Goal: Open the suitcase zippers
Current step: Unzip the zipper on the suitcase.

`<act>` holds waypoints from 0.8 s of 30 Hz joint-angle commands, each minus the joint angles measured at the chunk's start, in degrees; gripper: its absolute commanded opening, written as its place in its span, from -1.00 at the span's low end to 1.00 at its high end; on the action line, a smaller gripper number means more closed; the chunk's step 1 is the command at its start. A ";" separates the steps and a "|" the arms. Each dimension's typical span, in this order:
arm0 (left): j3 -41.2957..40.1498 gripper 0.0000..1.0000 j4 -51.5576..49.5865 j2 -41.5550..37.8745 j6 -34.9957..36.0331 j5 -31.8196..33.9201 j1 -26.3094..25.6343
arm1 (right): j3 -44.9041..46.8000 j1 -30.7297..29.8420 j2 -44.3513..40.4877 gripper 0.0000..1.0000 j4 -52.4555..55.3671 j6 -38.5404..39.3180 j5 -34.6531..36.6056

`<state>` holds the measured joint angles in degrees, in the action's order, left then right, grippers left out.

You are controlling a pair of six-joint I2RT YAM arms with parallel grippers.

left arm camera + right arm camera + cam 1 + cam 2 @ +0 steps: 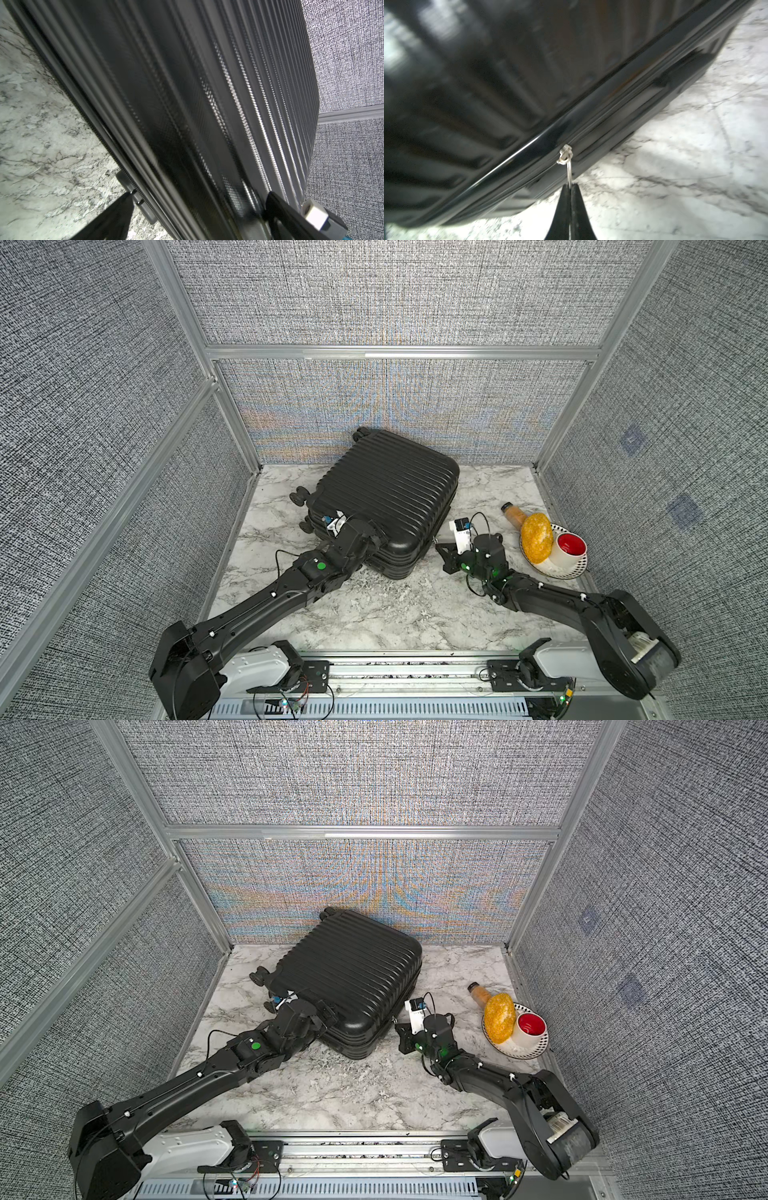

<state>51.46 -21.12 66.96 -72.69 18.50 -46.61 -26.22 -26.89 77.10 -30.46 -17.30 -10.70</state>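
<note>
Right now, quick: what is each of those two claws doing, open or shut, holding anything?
Left gripper: open wide, straddling the suitcase at its edge.
Right gripper: shut on the zipper pull tab.

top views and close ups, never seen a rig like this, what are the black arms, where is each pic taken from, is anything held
Two robot arms, each ending in a claw. The wide pictures come from a camera overhead; the close-ups from a camera on each wrist. On the marble table lie a black suitcase, a bottle, and a plate bearing a red-lined cup and a yellow lump. The right claw is shut on the zipper pull; the left claw stands open astride the case's edge.
</note>
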 commanded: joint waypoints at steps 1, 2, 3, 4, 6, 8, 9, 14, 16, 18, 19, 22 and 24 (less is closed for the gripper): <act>-0.48 0.99 -9.37 -0.15 1.05 0.66 0.29 | -1.85 3.53 2.48 -1.00 0.99 0.94 2.38; -0.57 0.99 -9.31 -0.34 1.14 0.66 0.29 | -2.59 4.71 3.47 -1.00 0.65 1.08 1.36; -0.70 0.99 -9.34 -0.39 1.22 0.58 0.29 | -3.54 5.88 4.59 -1.00 0.20 1.32 0.11; -0.70 0.99 -9.37 -0.49 1.30 0.57 0.29 | -4.69 6.90 5.90 -1.00 0.11 1.66 -1.03; -0.84 0.99 -9.31 -0.36 1.32 0.32 0.37 | -6.97 8.18 7.99 -1.00 0.06 2.88 -2.28; -0.83 0.99 -9.32 -0.41 1.32 0.00 0.34 | -9.06 9.62 9.90 -1.00 0.01 3.65 -2.95; -0.85 0.98 -9.35 -0.50 1.32 -0.04 0.34 | -9.97 10.53 10.80 -1.00 -0.28 3.76 -3.32; -0.92 0.99 -9.71 -1.21 1.67 0.13 0.41 | -15.61 14.60 16.16 -1.00 0.30 3.99 -5.86; -1.01 0.99 -9.93 -1.46 1.76 0.04 0.47 | -18.17 15.80 18.45 -1.00 0.94 4.44 -6.37; -1.25 0.99 -9.94 -1.62 1.84 0.04 0.55 | -21.37 16.89 20.62 -1.00 1.93 4.98 -6.87; -1.44 0.99 -9.91 -1.81 1.84 0.05 0.56 | -22.87 17.49 21.70 -1.00 2.75 5.32 -7.03; -2.36 0.99 -9.36 -2.23 1.93 -0.43 0.93 | -26.73 19.26 24.55 -1.00 4.68 6.01 -7.99; -2.68 0.98 -8.61 -2.27 2.41 -1.28 1.49 | -29.18 20.33 26.34 -1.00 5.89 6.33 -9.20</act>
<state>49.65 -22.11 64.29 -72.18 17.89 -45.69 -53.17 -7.53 102.04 -26.98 -12.01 -19.64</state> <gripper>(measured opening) 0.993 0.055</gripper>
